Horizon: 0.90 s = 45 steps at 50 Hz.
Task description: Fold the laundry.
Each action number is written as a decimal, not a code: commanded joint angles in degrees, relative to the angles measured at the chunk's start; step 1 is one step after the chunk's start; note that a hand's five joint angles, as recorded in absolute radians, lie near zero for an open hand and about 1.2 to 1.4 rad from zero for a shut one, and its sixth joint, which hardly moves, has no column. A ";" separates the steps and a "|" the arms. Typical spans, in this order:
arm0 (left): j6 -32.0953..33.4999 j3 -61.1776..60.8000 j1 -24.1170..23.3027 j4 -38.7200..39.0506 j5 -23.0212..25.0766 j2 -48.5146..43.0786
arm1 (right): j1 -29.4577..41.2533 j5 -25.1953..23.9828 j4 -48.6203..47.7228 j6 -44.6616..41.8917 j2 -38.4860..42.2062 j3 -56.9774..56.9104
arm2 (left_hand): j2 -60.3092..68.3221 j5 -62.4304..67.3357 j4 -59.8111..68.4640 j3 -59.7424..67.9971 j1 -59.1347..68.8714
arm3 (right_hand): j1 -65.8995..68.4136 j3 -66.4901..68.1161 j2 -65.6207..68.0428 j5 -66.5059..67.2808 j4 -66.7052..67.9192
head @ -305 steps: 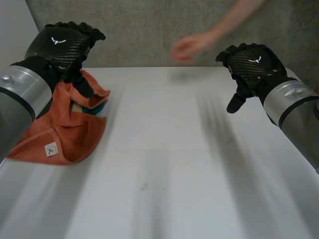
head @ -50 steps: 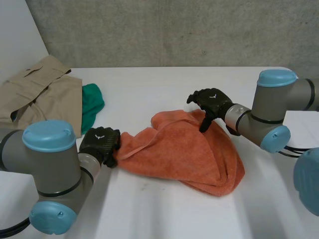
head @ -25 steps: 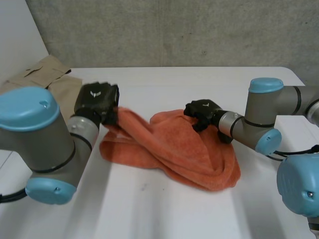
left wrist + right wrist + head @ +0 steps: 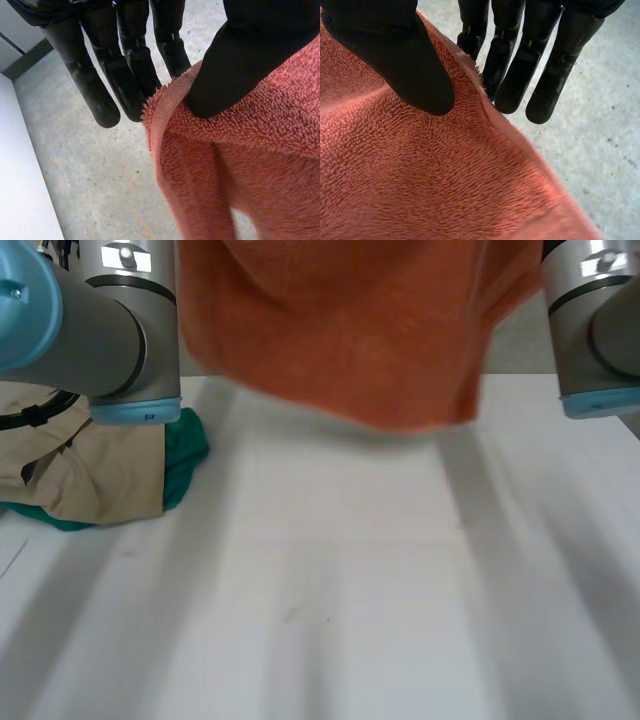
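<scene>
1. Towel [image 4: 340, 330] hangs spread above the table [image 4: 350, 590].
2. Left hand [image 4: 240, 60] pinches its edge, thumb against fingers [image 4: 125, 70].
3. Right hand [image 4: 395, 55] nips the edge likewise.
4. Beige clothes [image 4: 90, 465] lie on the table.

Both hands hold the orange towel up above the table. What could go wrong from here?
1. The left hand and right hand pinch the orange towel near its edge, so it might slip.
2. Its lower edge sags unevenly, so it may land creased.
3. The beige garment and green cloth lie nearby; the towel could drop onto them.
</scene>
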 commanded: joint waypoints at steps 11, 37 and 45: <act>-0.14 -39.98 -1.48 0.44 0.26 3.81 | -3.21 -12.53 6.85 -10.22 -6.80 35.07 | 11.42 14.24 11.37 11.74 16.48 | 23.24 12.49 12.79 13.53 12.02; -0.40 -47.30 -1.13 0.44 0.17 2.93 | -14.63 -14.91 28.99 9.96 -5.49 39.59 | 10.43 13.25 10.38 10.75 15.49 | -40.80 -51.54 -51.24 -50.50 -52.02; -0.49 -47.12 -0.87 0.44 0.08 2.93 | -15.87 -15.61 32.35 9.20 -1.01 39.41 | 9.93 12.75 9.87 10.25 14.99 | -37.44 -48.18 -47.88 -47.14 -48.66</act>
